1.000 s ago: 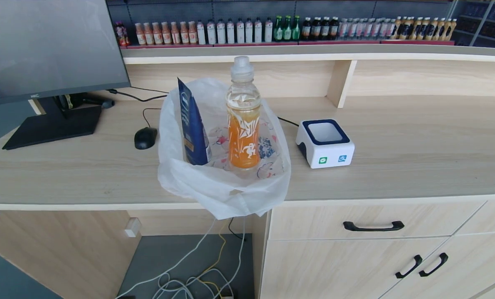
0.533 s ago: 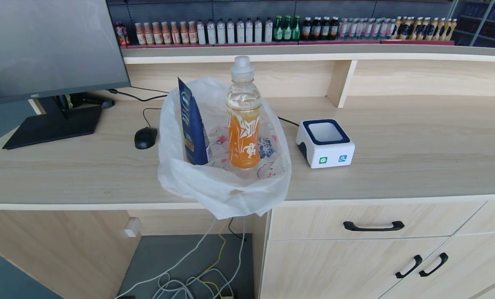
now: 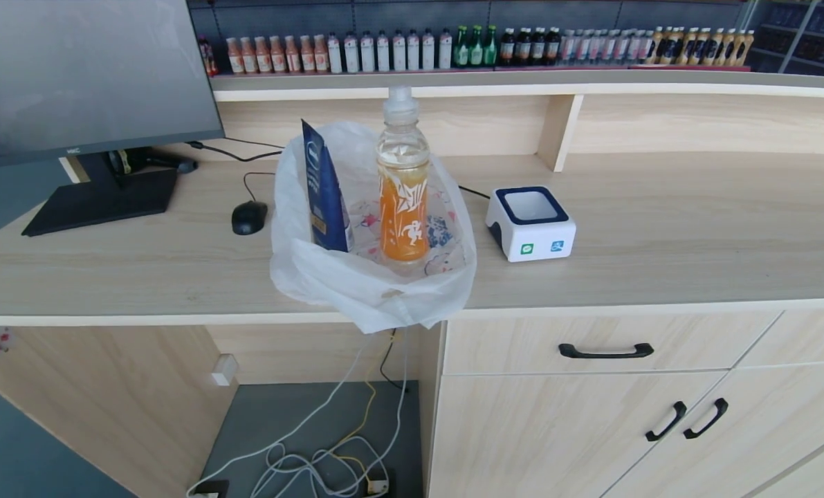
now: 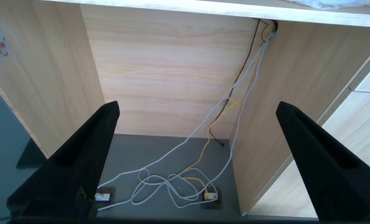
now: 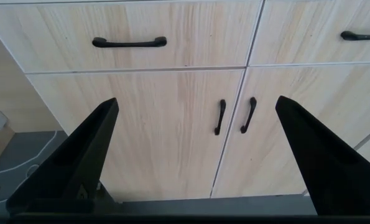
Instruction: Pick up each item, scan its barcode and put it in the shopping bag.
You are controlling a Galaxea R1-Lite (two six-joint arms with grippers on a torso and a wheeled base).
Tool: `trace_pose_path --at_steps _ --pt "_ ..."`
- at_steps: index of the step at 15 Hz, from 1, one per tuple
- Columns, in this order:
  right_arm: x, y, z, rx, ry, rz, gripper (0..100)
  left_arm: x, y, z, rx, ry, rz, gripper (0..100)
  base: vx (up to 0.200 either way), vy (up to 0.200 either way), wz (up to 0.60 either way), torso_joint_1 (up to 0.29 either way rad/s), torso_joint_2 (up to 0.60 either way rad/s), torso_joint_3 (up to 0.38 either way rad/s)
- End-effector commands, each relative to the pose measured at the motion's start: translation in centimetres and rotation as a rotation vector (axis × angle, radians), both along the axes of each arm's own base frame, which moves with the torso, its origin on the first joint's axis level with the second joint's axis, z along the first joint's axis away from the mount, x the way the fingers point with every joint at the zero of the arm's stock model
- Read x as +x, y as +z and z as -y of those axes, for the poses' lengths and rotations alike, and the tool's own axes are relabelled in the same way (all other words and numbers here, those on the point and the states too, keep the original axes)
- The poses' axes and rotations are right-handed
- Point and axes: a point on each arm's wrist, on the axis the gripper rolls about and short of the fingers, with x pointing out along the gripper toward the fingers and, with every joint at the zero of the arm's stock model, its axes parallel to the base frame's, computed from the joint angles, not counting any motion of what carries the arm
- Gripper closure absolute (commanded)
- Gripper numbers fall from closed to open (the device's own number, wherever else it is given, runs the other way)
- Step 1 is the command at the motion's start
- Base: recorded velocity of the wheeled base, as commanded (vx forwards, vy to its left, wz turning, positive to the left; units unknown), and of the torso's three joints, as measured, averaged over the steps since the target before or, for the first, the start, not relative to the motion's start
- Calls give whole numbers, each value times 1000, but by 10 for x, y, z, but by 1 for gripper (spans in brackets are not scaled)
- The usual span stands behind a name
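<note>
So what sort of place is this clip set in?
Most likely a shop checkout: a barcode scanner on the wooden counter, a filled shopping bag beside it, and shelves of bottled drinks behind.

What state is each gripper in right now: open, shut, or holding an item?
Left gripper: open, holding nothing.
Right gripper: open, holding nothing.
</note>
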Motion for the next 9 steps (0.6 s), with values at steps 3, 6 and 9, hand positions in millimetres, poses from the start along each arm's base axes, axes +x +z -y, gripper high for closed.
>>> trace_pose_path --at_steps 3,6,9 --pt "0 0 0 -1 0 0 0 0 0 0 -1 1 0 0 0 -200 0 -7 4 4" --pt "0 0 0 -1 0 0 0 0 0 0 -2 -1 0 0 0 -200 0 10 4 4" --pt "0 0 0 0 0 0 0 0 0 0 -2 1 0 0 0 -200 0 9 2 2"
